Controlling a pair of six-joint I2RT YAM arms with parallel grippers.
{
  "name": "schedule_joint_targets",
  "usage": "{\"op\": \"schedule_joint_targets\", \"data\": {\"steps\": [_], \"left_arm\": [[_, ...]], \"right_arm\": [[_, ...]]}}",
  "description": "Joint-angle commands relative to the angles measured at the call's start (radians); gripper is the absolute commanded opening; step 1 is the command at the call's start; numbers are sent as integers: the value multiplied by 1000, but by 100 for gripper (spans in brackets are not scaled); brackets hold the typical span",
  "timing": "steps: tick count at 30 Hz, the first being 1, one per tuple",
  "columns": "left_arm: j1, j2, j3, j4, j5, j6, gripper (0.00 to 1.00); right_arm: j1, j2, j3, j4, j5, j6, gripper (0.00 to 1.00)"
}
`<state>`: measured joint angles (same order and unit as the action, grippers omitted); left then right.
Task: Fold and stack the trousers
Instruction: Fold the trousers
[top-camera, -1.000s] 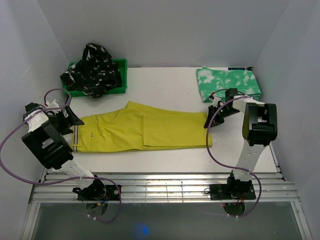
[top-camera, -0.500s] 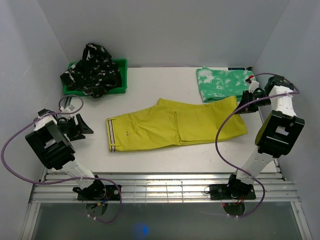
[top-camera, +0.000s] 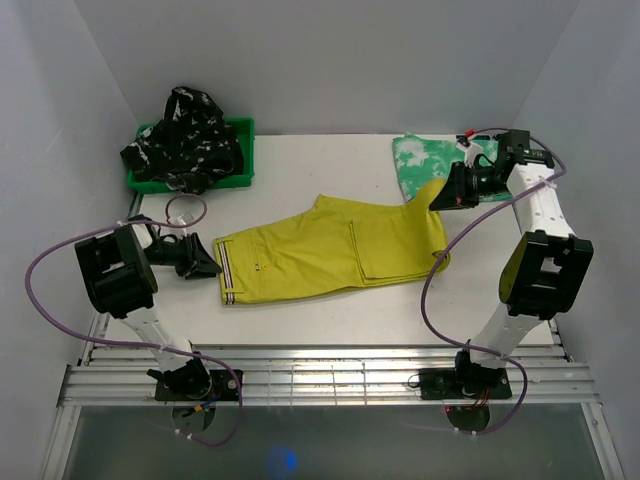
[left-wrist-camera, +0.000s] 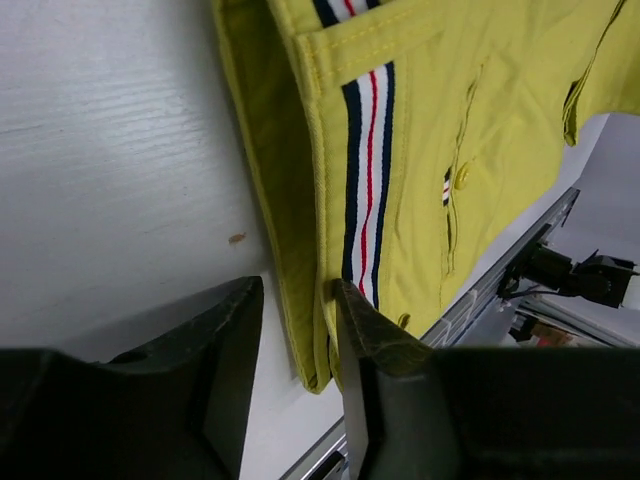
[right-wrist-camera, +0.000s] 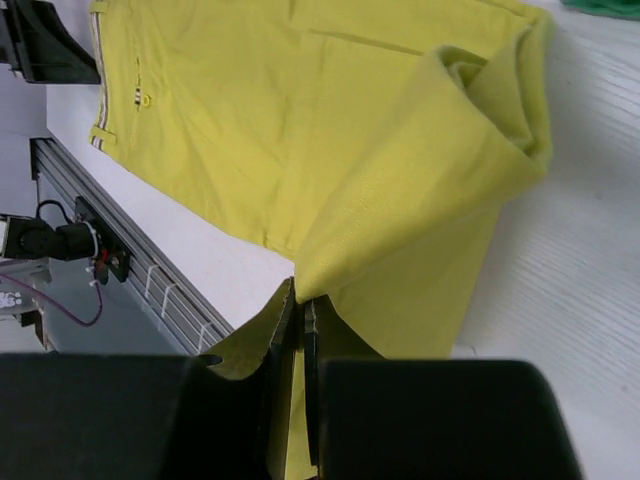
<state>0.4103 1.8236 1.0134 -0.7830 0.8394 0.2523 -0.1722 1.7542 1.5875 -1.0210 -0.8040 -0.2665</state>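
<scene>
The mustard-yellow trousers (top-camera: 320, 250) lie across the middle of the table, with the striped waistband (left-wrist-camera: 365, 170) at the left. My left gripper (top-camera: 208, 268) sits low at that waistband. Its fingers (left-wrist-camera: 225, 350) stand apart around the middle of the waistband edge, with a gap still showing, so the left gripper (left-wrist-camera: 298, 292) is open. My right gripper (top-camera: 443, 200) is shut on the leg end and holds it up off the table, the cloth (right-wrist-camera: 420, 170) draping from the right gripper (right-wrist-camera: 300, 300). The green-and-white pair (top-camera: 420, 160) lies folded at the back right. The black patterned pair (top-camera: 185, 135) is heaped in the bin.
A green plastic bin (top-camera: 244, 150) stands at the back left. Metal rails (top-camera: 330, 365) run along the near table edge. Grey walls close in on both sides, and purple cables loop off each arm.
The right gripper carried the leg end up and back toward the left, bending the leg over. The left gripper moved right onto the waistband and its jaws narrowed.
</scene>
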Motion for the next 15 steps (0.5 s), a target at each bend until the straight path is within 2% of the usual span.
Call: {"op": "schedule_joint_targets", "data": {"steps": [1, 6, 9, 11, 14, 15], "left_arm": [[4, 40, 1, 42, 38, -22, 44], [-25, 75, 17, 34, 79, -5, 30], [-44, 89, 13, 42, 82, -4, 18], [-51, 94, -7, 51, 82, -8, 9], [-68, 108, -13, 65, 89, -25, 0], [-70, 112, -10, 70, 87, -28, 0]], "right_arm": [[83, -52, -7, 120, -46, 146, 8], [267, -41, -35, 232, 2, 251, 8], [362, -6, -24, 312, 8, 328, 8], [431, 43, 32, 340, 22, 364, 8], [522, 117, 103, 371, 41, 395, 8], [543, 134, 142, 380, 48, 415, 8]]}}
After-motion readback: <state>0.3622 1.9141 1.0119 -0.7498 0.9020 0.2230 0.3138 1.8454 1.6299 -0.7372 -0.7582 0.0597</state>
